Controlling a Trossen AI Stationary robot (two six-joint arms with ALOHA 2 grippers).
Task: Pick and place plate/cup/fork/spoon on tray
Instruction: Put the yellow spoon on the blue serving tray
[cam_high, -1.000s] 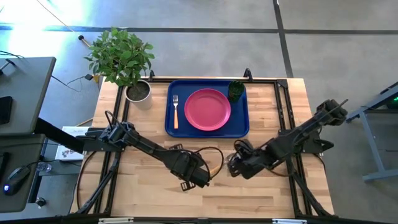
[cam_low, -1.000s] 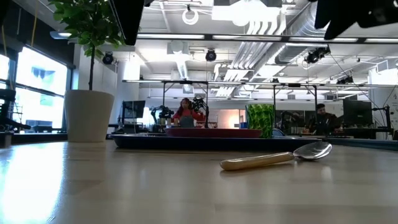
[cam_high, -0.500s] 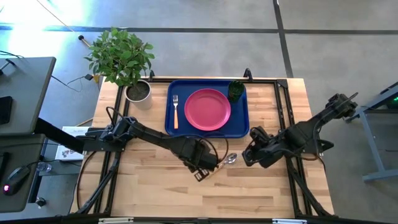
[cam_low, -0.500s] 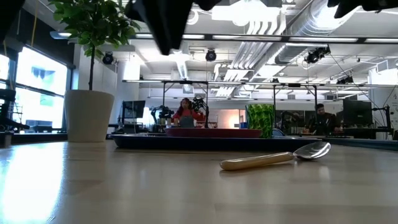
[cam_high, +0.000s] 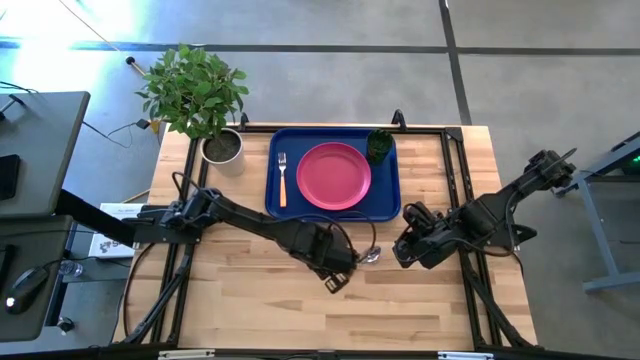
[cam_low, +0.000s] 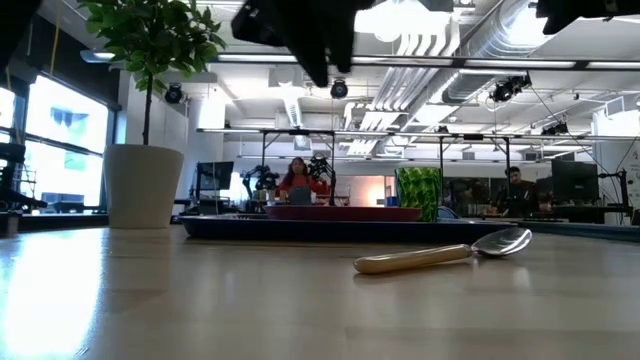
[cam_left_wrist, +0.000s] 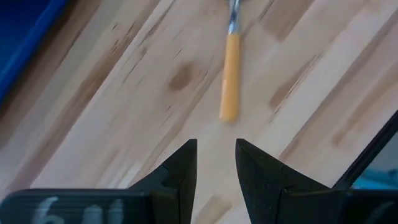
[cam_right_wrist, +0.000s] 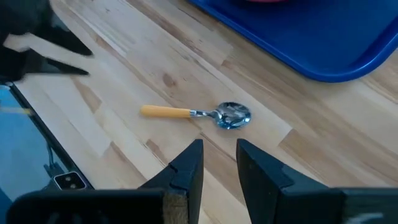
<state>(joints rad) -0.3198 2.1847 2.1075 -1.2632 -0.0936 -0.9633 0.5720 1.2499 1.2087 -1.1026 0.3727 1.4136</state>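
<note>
Wooden tabletop bears the spoon (cam_right_wrist: 198, 114) just ahead of the left gripper (cam_left_wrist: 215, 163), fingers slightly parted and empty, so with plate (cam_high: 333, 176), cup (cam_high: 379, 146) and fork (cam_high: 282, 178) on the tray (cam_high: 392, 205), grasping the handle seems next, right gripper (cam_right_wrist: 217, 163) idle alongside.

Table (cam_high: 250, 300): pale wood planks, black frame rails along its edges. Potted plant (cam_high: 196, 90) at one far corner, leafy, in a grey-white pot (cam_high: 222, 147); low view shows the same pot (cam_low: 143, 186) standing on the tabletop with the stem rising out of it. Grey concrete floor (cam_high: 330, 22) beyond the table. A desk (cam_high: 35, 150) with dark gear stands beside the table. Low view, far background: two people (cam_low: 298, 180) seated at workstations, exposed ducts overhead (cam_low: 430, 30).
</note>
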